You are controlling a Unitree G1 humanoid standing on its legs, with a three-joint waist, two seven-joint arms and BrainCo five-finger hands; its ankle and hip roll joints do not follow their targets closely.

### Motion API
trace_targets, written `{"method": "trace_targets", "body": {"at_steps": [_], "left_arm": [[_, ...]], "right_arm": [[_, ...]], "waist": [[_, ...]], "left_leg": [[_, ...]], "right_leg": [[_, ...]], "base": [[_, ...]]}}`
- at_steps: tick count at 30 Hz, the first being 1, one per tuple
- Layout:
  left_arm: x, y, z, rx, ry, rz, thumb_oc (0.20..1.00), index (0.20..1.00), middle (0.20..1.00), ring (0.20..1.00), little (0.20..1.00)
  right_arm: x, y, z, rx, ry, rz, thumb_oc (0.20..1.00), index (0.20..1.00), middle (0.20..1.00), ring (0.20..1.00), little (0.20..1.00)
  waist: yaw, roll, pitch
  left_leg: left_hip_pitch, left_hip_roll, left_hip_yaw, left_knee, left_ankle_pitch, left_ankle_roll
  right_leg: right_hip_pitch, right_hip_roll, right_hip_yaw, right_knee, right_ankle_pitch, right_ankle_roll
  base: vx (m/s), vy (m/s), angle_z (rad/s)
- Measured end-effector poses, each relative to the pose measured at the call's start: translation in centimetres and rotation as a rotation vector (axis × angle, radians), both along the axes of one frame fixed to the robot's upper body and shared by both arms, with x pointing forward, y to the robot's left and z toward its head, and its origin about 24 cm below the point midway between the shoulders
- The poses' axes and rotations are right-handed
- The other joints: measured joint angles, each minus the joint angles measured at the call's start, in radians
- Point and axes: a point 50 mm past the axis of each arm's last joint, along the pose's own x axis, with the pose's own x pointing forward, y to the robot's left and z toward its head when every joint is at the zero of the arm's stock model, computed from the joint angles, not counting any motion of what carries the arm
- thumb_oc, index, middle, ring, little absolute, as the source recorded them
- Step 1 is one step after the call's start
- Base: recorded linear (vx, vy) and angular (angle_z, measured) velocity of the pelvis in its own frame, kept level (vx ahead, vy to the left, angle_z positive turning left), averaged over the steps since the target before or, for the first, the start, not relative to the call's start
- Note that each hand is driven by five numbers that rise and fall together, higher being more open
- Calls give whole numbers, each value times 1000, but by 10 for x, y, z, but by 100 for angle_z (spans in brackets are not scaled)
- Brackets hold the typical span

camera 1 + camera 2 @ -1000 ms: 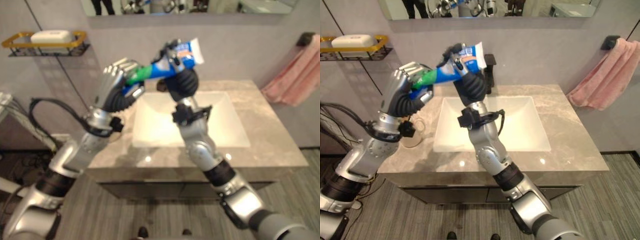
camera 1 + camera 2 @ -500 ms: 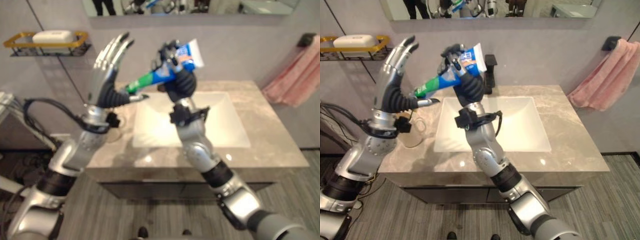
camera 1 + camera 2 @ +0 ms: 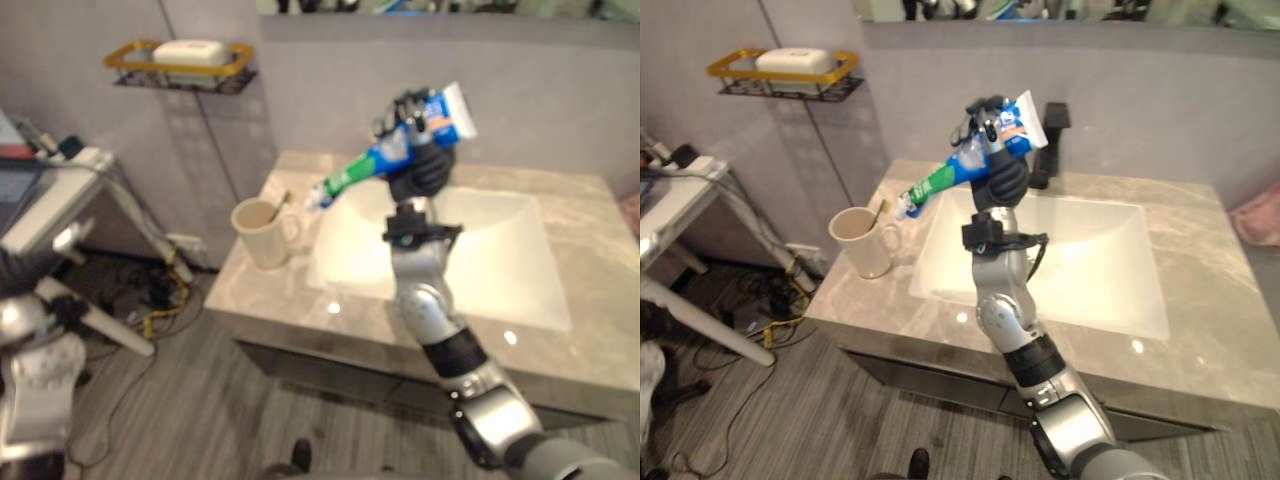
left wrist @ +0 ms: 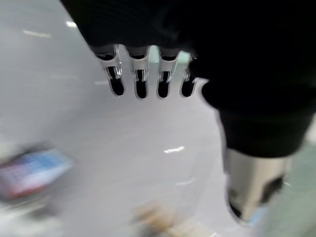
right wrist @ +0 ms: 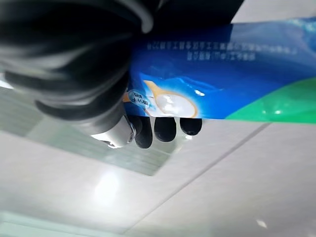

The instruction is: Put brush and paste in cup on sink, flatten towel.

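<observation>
**Toothpaste held aloft, cup waiting at left of basin**

Item 1. Gold-rimmed wire wall shelf (image 3: 785,72), upper left of frame, carrying a white soap bar (image 3: 794,60). Not part of your task; leave it.

Item 2. Cream ceramic mug-shaped cup (image 3: 862,241), left of centre on the grey marble counter (image 3: 940,310), just beside the white rectangular basin (image 3: 1040,262). A thin stick-like handle leans out at its rim, likely the brush; too small to be sure.

Item 3. Blue, green and white toothpaste tube (image 3: 970,160), centre of frame, raised above the basin's left edge. Cap end slants down toward the cup, flat crimped end up.

Item 4. Right hand (image 3: 1002,172), centre, fingers curled round the tube's upper half, as the right wrist view confirms (image 5: 89,74).

Item 5. Left hand (image 4: 143,79), seen in its own wrist view, fingers straight and holding nothing.

Item 6. Pink towel (image 3: 1258,216), right edge, not yet flattened.

Handling note: you should carry the tube leftward and lower it cap-first, centring the cap over the cup's mouth before you loosen your grip. Avoid knocking the rim; the cup looks light enough to tip.
</observation>
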Motion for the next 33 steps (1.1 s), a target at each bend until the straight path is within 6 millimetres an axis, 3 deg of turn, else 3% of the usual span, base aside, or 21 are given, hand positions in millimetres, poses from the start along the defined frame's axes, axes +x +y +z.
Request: {"method": "trace_targets", "body": {"at_steps": [1, 3, 6, 8, 9, 10, 12, 15, 19, 33], "left_arm": [[-28, 34, -55, -147, 281, 201, 1000, 1000, 1000, 1000, 1000], [-35, 39, -81, -204, 366, 247, 1000, 1000, 1000, 1000, 1000], [-53, 29, -136, -352, 591, 318, 1000, 1000, 1000, 1000, 1000], [-68, 19, -162, -434, 688, 344, 1000, 1000, 1000, 1000, 1000], [-66, 14, -169, -463, 729, 341, 1000, 1000, 1000, 1000, 1000], [-79, 3, -188, -503, 846, 337, 1000, 1000, 1000, 1000, 1000], [-92, -14, -208, -568, 961, 331, 1000, 1000, 1000, 1000, 1000], [-106, -39, -227, -651, 1043, 301, 1000, 1000, 1000, 1000, 1000], [-121, -57, -240, -724, 1111, 299, 1000, 1000, 1000, 1000, 1000], [-118, -60, -240, -709, 1135, 261, 1000, 1000, 1000, 1000, 1000]], "right_arm": [[2, 0, 1, -45, -7, 10, 200, 200, 200, 200, 200], [2, 6, 3, -44, -12, 30, 200, 200, 200, 200, 200], [0, 17, 11, -50, -39, 69, 200, 200, 200, 200, 200], [0, 20, 14, -45, -49, 77, 200, 200, 200, 200, 200], [0, 20, 15, -47, -51, 78, 200, 200, 200, 200, 200], [0, 24, 16, -39, -51, 88, 200, 200, 200, 200, 200], [-1, 27, 17, -38, -56, 97, 200, 200, 200, 200, 200], [-1, 27, 19, -37, -58, 97, 200, 200, 200, 200, 200], [-1, 27, 18, -35, -53, 91, 200, 200, 200, 200, 200], [-1, 25, 19, -45, -54, 38, 200, 200, 200, 200, 200]], "waist": [[20, -19, 21], [36, -34, 34], [36, -57, 48], [36, -89, 50], [36, -89, 51], [33, -98, 52], [30, -99, 53], [30, -105, 55], [29, -106, 54], [32, -108, 53]], "left_leg": [[-6, -5, -16, 0, 5, 0], [-7, -11, -19, 0, 4, 0], [-12, -18, -18, 0, 4, 0], [-21, -20, -20, 0, 4, 0], [-22, -21, -22, 0, 5, 0], [-22, -26, -22, 0, 4, 1], [-23, -31, -22, 0, 4, 1], [-23, -37, -25, 0, 2, 4], [-22, -40, -22, 0, 0, 7], [-37, -46, -58, 0, 5, 14]], "right_leg": [[1, -5, -15, -1, -2, 3], [2, -9, -17, 0, -4, 6], [-3, -17, -15, 0, -2, 10], [-9, -19, -21, 0, -3, 12], [-9, -20, -22, -1, -3, 12], [-9, -24, -23, -5, -4, 13], [-9, -29, -24, -5, -3, 15], [-8, -35, -27, -2, -3, 20], [-8, -38, -26, 0, -2, 22], [-7, -40, -59, 0, -4, 26]], "base": [[28, 84, 26], [19, 92, 14], [17, 74, -2], [39, 93, 6], [39, 82, 7], [37, 75, 3], [32, 62, 3], [43, 64, 3], [36, 41, -1], [35, 22, 7]]}}
